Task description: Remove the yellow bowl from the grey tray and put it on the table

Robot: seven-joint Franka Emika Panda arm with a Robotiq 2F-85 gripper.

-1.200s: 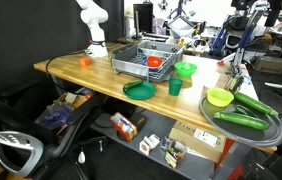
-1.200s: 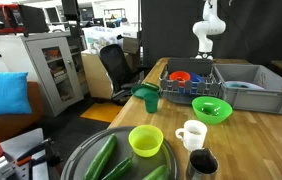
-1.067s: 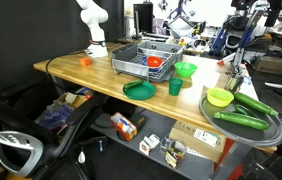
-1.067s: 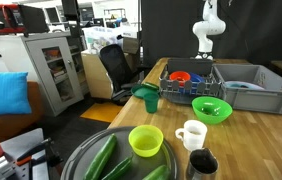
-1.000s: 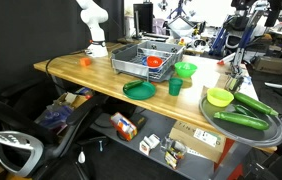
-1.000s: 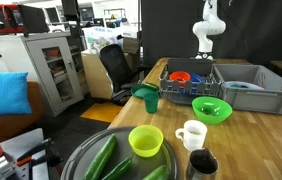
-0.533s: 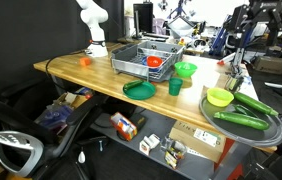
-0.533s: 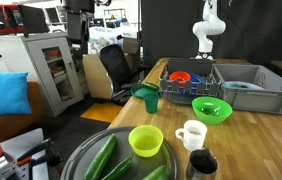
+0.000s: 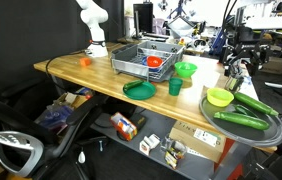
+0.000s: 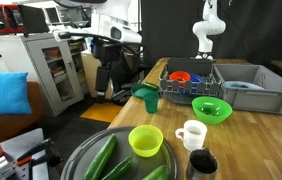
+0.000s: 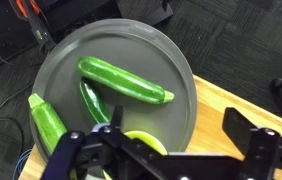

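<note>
The gripper (image 11: 167,150) hangs above the grey tray (image 11: 131,45) with its two dark fingers (image 11: 73,148) spread wide apart and nothing between them. In the wrist view they frame the near part of the tray, and only a thin sliver of the yellow bowl (image 11: 147,143) shows between them, the rest hidden by the gripper body. The tray sits at one short end of the table (image 9: 91,72), and in the wrist view its far part reaches out past the wooden edge over the dark floor. In both exterior views the yellow bowl (image 10: 146,140) stands upright inside the tray, close to the rim on the side facing the middle of the table. Two long green zucchini (image 11: 126,80) and a smaller dark green pepper lie in the rest of the tray, toward the table's end. Just outside the tray's rim stand a white mug (image 10: 191,134) and a dark metal cup (image 10: 203,163). Further along the table are a green bowl (image 10: 212,108) and a green cup (image 10: 151,100), then a grey wire basket (image 10: 243,92) with a red bowl (image 10: 179,77) inside. A flat green plate (image 9: 138,89) lies by the long front edge.
</note>
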